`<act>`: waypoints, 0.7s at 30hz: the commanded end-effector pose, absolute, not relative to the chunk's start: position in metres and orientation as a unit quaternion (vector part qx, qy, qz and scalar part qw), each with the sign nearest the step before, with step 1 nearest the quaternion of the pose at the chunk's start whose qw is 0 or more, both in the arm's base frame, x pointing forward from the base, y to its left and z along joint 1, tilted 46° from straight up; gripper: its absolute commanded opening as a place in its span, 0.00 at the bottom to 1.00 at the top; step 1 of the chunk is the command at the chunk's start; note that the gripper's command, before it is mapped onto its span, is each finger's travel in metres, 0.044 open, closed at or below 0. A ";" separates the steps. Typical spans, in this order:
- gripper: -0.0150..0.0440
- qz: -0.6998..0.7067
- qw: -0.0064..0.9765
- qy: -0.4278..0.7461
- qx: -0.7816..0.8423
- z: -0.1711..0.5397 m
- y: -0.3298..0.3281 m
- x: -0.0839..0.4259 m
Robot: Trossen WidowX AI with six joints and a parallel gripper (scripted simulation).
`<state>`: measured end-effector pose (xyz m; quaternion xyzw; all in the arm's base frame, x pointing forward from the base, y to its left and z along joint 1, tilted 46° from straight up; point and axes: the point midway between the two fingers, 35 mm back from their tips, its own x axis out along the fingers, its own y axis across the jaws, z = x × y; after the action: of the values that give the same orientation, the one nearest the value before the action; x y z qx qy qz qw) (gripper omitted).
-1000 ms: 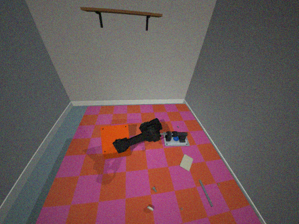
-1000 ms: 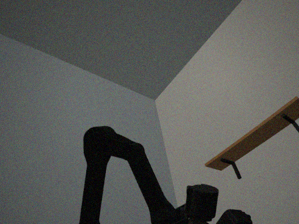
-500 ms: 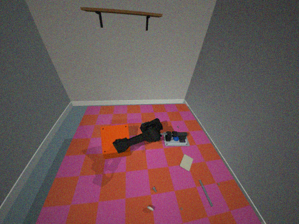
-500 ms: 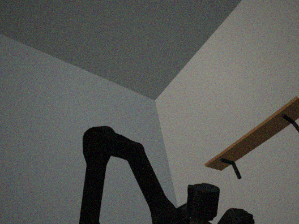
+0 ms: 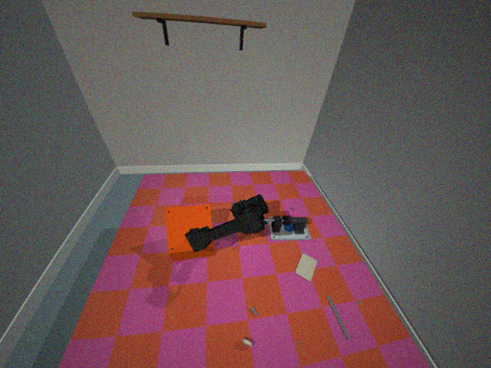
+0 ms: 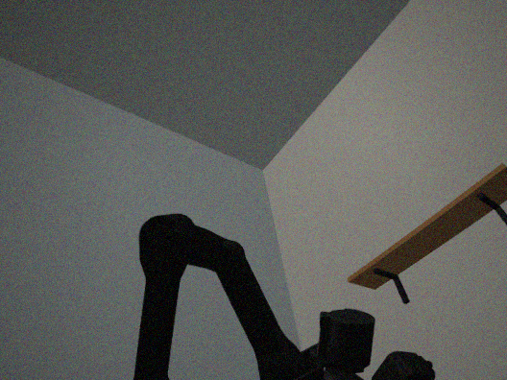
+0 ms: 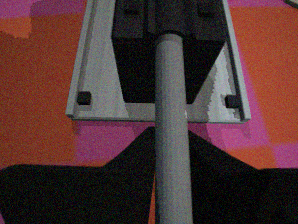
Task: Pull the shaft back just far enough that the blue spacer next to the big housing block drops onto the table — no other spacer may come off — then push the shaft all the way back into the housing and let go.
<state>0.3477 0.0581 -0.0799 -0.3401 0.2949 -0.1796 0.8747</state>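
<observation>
My gripper [image 7: 165,134] is shut on the grey shaft [image 7: 171,80] [image 5: 269,220], a little outside the pale base plate [image 7: 104,90] [image 5: 291,238]. The shaft runs from the fingers into the near black support block [image 7: 140,65] [image 5: 276,225]. The big housing block [image 5: 300,226] stands at the plate's far right in the top view. The blue spacer [image 5: 291,228] shows low between the two blocks; whether it is on the shaft or lies loose is too small to tell. Dark parts hide the shaft there, and other spacers cannot be made out. In the exterior view only the arm and the wall shelf show.
The arm's orange base [image 5: 181,228] stands left of the fixture. A cream tile [image 5: 306,267], a grey rod [image 5: 338,317], a small grey part [image 5: 253,311] and a white piece [image 5: 246,342] lie nearer the camera. A wooden shelf [image 5: 200,19] [image 6: 432,230] is on the wall.
</observation>
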 end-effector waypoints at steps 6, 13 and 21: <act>0.25 -0.177 0.877 0.293 -0.338 -0.079 0.060 0.354; 0.25 -0.177 0.877 0.293 -0.338 -0.078 0.060 0.356; 0.25 -0.177 0.877 0.293 -0.338 -0.078 0.060 0.359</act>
<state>0.3552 0.0580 -0.0787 -0.3400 0.2949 -0.1797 0.8747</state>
